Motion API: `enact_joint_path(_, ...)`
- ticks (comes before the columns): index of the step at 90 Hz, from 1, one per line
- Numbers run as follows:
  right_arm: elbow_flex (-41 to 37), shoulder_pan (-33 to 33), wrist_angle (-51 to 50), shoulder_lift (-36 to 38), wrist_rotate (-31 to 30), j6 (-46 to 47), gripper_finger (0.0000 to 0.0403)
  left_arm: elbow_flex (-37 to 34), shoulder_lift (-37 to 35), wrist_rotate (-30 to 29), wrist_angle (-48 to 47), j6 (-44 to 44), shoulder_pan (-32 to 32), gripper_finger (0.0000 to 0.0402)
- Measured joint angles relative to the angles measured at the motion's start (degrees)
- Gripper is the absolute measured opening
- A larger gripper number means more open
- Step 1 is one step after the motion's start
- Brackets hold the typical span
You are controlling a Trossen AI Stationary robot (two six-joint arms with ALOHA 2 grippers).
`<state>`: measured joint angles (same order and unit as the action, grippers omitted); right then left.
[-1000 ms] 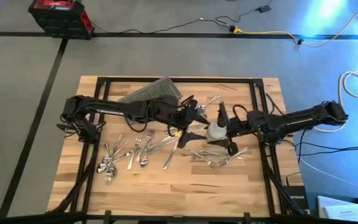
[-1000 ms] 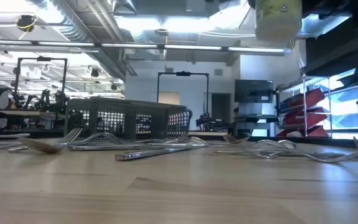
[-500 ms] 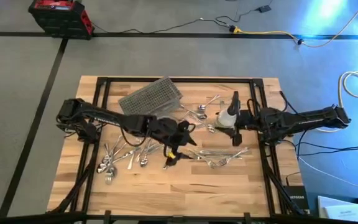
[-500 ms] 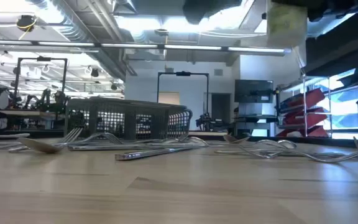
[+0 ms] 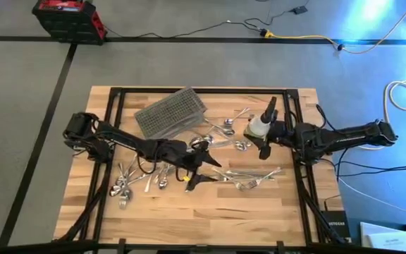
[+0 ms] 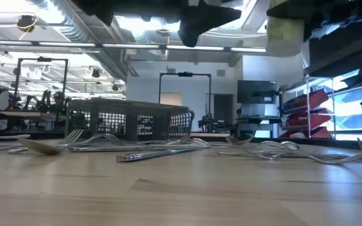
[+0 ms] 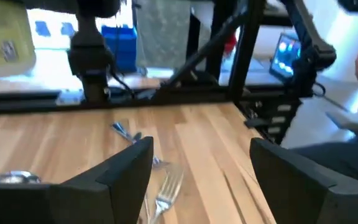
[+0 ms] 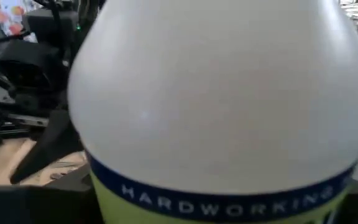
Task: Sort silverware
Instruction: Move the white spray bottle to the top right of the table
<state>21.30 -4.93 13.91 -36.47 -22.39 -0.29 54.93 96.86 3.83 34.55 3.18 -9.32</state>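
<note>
A white plastic bottle (image 5: 257, 127) with a blue-and-yellow label is pinched by the right gripper (image 5: 262, 133) and held up off the wooden tabletop (image 5: 210, 212) near its far right side. The left gripper (image 5: 204, 166) is hung mid-table with its fingers (image 7: 120, 171) spread wide, nothing between them. The shiny silver forks and spoons (image 5: 143, 176) are scattered across the tabletop's middle, mostly toward the left edge, plus some by the gray wire-mesh basket (image 5: 170, 113) at the far edge.
</note>
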Motion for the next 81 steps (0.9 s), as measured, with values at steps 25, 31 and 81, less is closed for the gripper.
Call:
enact_joint_path(25,-3.5,9.5,1.7,0.0,3.0,3.3,0.0273,-6.2,0.0,-2.0,10.4,0.7,0.0,0.0254)
enact_joint_path(31,-4.4,12.1,3.7,0.0,5.1,3.9,0.0273,-7.4,0.0,-2.9,11.4,1.0,0.0,0.0254)
enact_joint_path(81,-11.4,33.8,12.4,-0.1,9.5,5.3,0.0273,-12.6,0.0,-5.8,17.8,2.4,0.0,0.0254)
